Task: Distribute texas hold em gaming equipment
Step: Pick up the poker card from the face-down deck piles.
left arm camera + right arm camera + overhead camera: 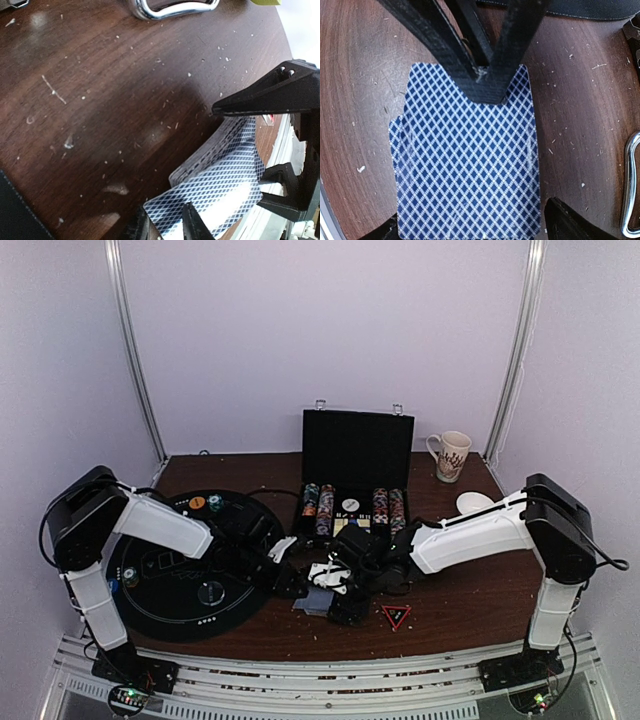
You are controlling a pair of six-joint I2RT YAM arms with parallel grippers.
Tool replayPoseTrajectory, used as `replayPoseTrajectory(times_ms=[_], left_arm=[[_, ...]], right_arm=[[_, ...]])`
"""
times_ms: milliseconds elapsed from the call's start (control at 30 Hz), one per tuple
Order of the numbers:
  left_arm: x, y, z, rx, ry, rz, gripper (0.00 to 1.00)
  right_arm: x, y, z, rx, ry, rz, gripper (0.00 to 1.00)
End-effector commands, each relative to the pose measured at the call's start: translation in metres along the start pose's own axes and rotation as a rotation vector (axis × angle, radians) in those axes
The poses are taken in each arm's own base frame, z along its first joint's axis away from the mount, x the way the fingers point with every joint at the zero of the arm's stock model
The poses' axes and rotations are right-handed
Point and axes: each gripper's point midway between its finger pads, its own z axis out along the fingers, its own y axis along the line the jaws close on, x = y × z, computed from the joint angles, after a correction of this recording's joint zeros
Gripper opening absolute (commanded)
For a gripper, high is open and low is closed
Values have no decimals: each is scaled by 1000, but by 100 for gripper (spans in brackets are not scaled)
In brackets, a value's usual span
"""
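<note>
1. Deck. I see the deck (200, 160) held above the table (470, 590) near the middle of the near edge, just in front of the case (357, 450). Its cards are slewed into a slanted stack. The top card (470, 160) lies offset from those beneath it.

2. Right gripper (242, 142). In the left wrist view its fingers stand on opposite sides of the deck, and the upper fingertip touches the deck's far corner. I read this as a grip across the deck.

3. Left gripper (167, 222). In the right wrist view I see its two fingers drawn together into one tip on the far edge of the top card. I read this as a pinch on that card.

4. Chips. Rows of chips (325, 505) stand in the open case toward the far edge. An orange chip (197, 503) and a teal chip (215, 505) lie at the far rim of the round black mat (160, 590) on the left side of the table.

5. Other items. The mug (450, 455) stands at the far right corner, and a white disc (475, 503) lies just in front of it. A red triangle (396, 616) lies near the near edge, to the right of the deck. The case handle (170, 7) shows beyond the deck in the left wrist view.
</note>
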Motion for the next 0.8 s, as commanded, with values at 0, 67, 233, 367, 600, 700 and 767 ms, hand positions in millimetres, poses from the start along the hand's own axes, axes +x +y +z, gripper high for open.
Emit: replayPoseTrajectory(times_ms=[0, 67, 233, 367, 600, 700, 767], left_arm=[[-10, -6, -11, -4, -35, 46, 25], [-8, -7, -11, 5, -32, 48, 21], [-8, -23, -12, 99, -39, 57, 8], [-10, -26, -16, 97, -51, 71, 0], [-11, -32, -25, 113, -57, 104, 0], [-14, -37, -32, 126, -74, 149, 0], [-14, -41, -34, 142, -74, 181, 0]], right_arm=[[20, -2, 2, 16, 62, 4, 85], [20, -2, 2, 19, 61, 4, 85], [20, -3, 2, 21, 62, 7, 85], [20, -3, 2, 22, 63, 9, 85], [25, -6, 2, 27, 78, 9, 85], [25, -7, 0, 27, 77, 8, 86], [25, -6, -1, 21, 75, 3, 87]])
